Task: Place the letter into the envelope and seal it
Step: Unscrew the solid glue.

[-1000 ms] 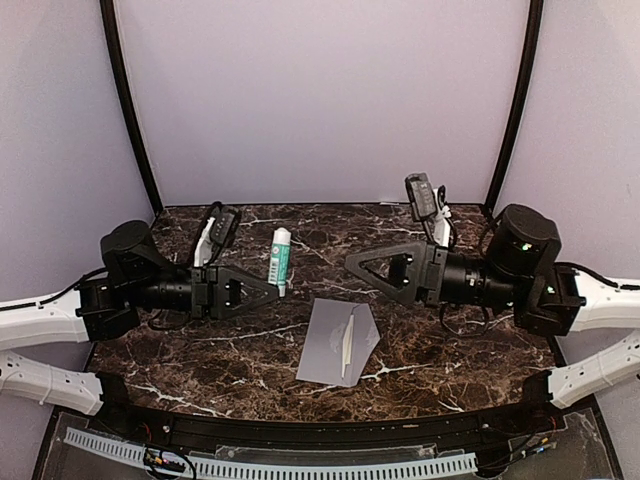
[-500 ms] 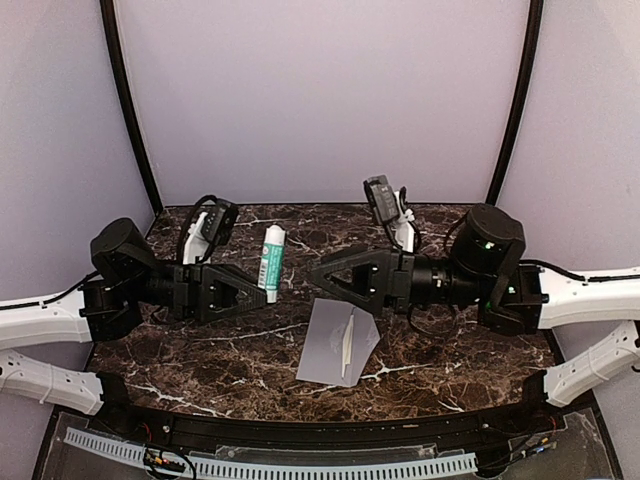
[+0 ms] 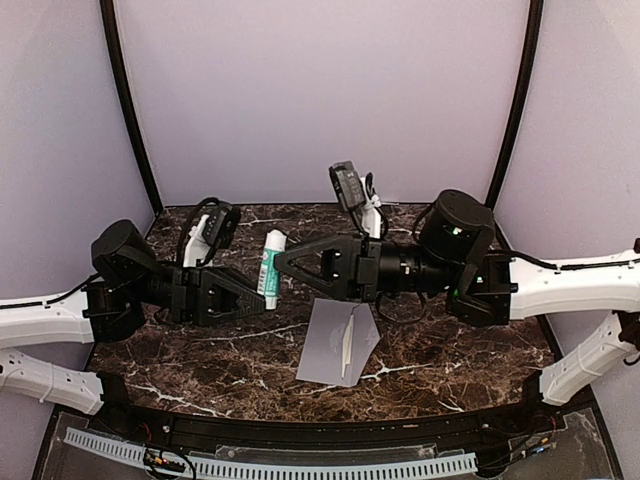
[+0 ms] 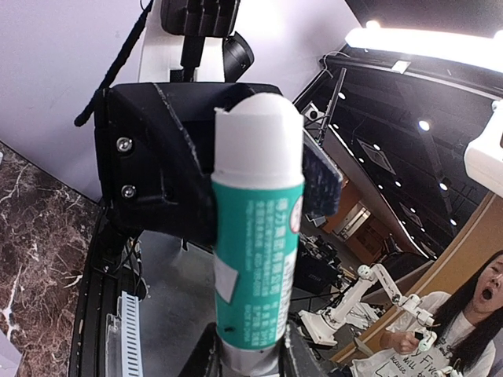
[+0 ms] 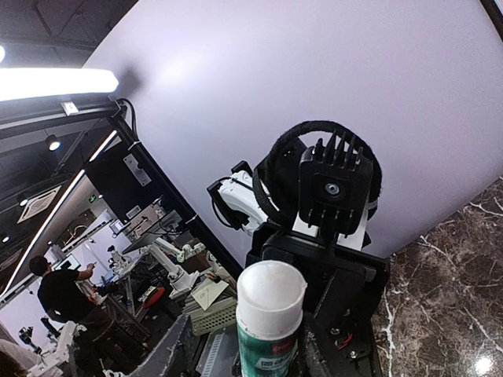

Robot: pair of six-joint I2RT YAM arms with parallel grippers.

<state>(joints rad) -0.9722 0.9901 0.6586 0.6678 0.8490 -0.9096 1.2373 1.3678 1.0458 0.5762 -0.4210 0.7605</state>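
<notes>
Left claw [image 3: 258,297] holds glue stick [image 3: 271,262]; right claw [image 3: 282,259] straddles its cap, grip unclear

A robotics lab: other white robot arms [image 4: 376,287] stand under ceiling strip lights [image 4: 424,43].

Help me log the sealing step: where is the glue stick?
Top view, left of centre: the glue stick is held in the left tool, the right tool at its cap, just beyond the grey envelope.
</notes>
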